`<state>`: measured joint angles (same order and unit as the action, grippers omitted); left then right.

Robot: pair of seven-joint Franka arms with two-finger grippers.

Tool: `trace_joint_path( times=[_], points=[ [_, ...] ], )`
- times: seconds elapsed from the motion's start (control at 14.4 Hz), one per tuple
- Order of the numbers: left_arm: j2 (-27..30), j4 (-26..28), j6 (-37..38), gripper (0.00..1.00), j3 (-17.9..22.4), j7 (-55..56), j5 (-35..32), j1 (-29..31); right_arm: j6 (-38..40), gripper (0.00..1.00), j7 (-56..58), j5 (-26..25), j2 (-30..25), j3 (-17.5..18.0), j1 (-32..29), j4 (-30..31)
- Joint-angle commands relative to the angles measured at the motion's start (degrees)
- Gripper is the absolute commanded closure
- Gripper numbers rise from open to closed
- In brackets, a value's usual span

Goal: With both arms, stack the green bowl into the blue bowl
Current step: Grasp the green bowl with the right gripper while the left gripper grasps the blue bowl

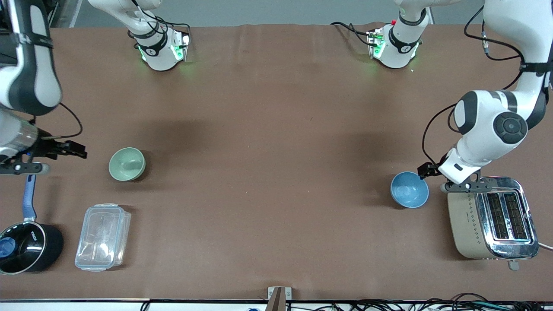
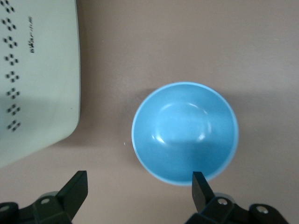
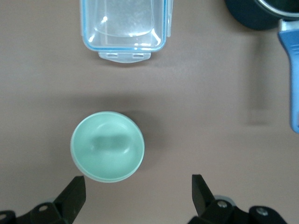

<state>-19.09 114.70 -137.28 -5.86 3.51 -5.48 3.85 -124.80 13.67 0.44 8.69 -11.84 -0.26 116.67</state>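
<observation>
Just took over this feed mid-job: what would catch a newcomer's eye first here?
The two bowls sit apart at the table's two ends: the green bowl toward the right arm's end, the blue bowl toward the left arm's end beside the toaster. The right gripper is open near the green bowl and the left gripper open by the blue bowl.
</observation>
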Motion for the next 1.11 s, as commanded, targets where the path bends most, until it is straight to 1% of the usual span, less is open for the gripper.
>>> trace_joint_path(
  times=[0.0,0.07,0.21,0.35,0.42,0.49,0.56,0.63,0.7,0.77,0.83,0.9,0.97,1.04],
  points=[
    [-4.53,0.09,-5.35,0.14,0.32,0.45,-1.11,0.28,-16.56,0.0,0.39,0.09,-0.27,0.33,0.17,12.68],
    [-5.85,0.09,-7.02,0.19,0.33,0.45,-1.11,0.28,-20.36,0.0,0.3,0.17,2.18,0.33,0.17,13.58],
    [-8.32,-0.44,-8.7,0.31,0.33,2.11,-1.11,0.2,-25.56,0.0,0.3,0.26,6.5,0.5,0.25,14.63],
    [-9.73,-0.52,-9.85,0.49,0.32,3.34,-1.11,-0.07,-31.27,0.0,0.04,0.44,9.23,0.59,0.34,16.48],
    [-10.17,-0.61,-9.94,0.59,0.33,3.96,-1.11,-0.24,-32.69,0.03,0.04,0.44,10.37,0.59,0.34,16.66],
    [-10.26,-0.7,-9.94,0.69,0.15,4.57,-1.11,-0.33,-33.05,0.11,-0.05,0.53,11.08,0.68,0.34,16.57],
    [-10.26,-0.7,-9.94,0.82,0.15,5.36,-1.2,-0.59,-33.05,0.2,-0.14,0.96,11.17,0.77,0.43,16.57],
    [-10.26,-0.79,-9.94,0.9,-0.11,6.93,-0.94,-0.51,-32.97,0.26,-0.23,1.92,11.17,0.77,0.52,16.57],
    [-10.09,-0.96,-9.85,0.94,-0.46,8.95,-1.02,-0.42,-32.97,0.37,-0.23,2.63,11.17,0.85,0.69,16.57],
    [-10.09,-1.14,-9.85,0.97,-1.25,10.8,-0.85,-0.59,-32.88,0.51,-0.23,2.72,11.26,0.94,0.7,16.57],
    [-9.83,-1.31,-9.85,0.99,-3.0,12.99,-0.59,-0.6,-32.62,0.75,-0.4,2.81,11.17,0.94,0.7,16.57],
    [-9.74,-2.36,-9.76,0.99,-5.45,16.58,-0.24,-0.33,-32.27,0.97,-0.58,2.9,11.17,1.03,0.7,16.49],
    [-9.74,-3.5,-9.5,0.99,-8.26,22.97,-0.15,-0.42,-32.18,1.0,-0.67,2.9,11.17,1.03,0.7,16.4],
    [-9.91,-4.73,-9.41,1.0,-10.72,28.69,-0.15,-0.85,-32.09,1.0,-0.67,2.9,11.17,1.03,0.7,16.4]
  ],
)
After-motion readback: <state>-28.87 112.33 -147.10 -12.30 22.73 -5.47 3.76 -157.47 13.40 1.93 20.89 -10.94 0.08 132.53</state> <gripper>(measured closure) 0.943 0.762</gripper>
